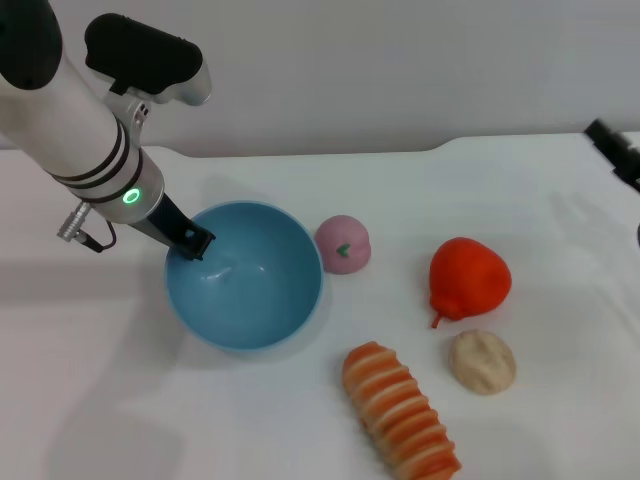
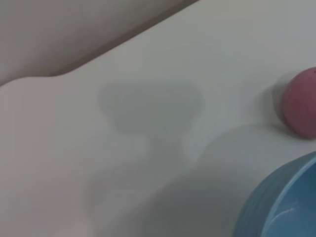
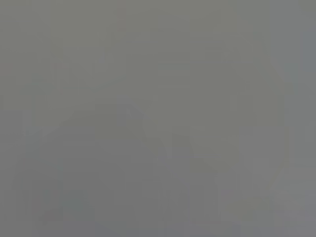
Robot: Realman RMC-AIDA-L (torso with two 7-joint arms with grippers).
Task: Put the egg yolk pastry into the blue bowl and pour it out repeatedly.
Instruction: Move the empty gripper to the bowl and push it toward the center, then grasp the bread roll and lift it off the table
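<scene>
Head view: the left hand (image 1: 192, 243) reaches down from the upper left of the frame and pinches the far-left rim of the blue bowl (image 1: 245, 275), its dark fingers closed narrow on that rim; the bowl sits upright on the white desk (image 1: 120, 400) left of centre, and nothing shows inside it. Just beside the bowl's upper right edge lies the pink ball (image 1: 343, 244) with its green mark, close to the rim though I cannot tell whether they touch; to the right, apart from the ball, stands the red pear (image 1: 468, 279). The egg yolk pastry (image 1: 482, 361) lies in the lower right of the frame, just below the pear and right of the striped roll (image 1: 400, 410), which runs slantwise down to the bottom edge; the pastry is well apart from the bowl. Bare desk lies along the lower left of the frame, and also in the upper middle, between the bowl and the desk's far edge. The right hand (image 1: 618, 150) shows only as a dark tip at the right edge of the frame, and I cannot tell how its fingers stand. The left wrist view shows the bowl's ribbed outer wall (image 2: 276, 202) at lower right, the pink ball (image 2: 300, 102) at the right edge, the grey wall at upper left, and bare desk elsewhere; the right wrist view shows only flat grey.
</scene>
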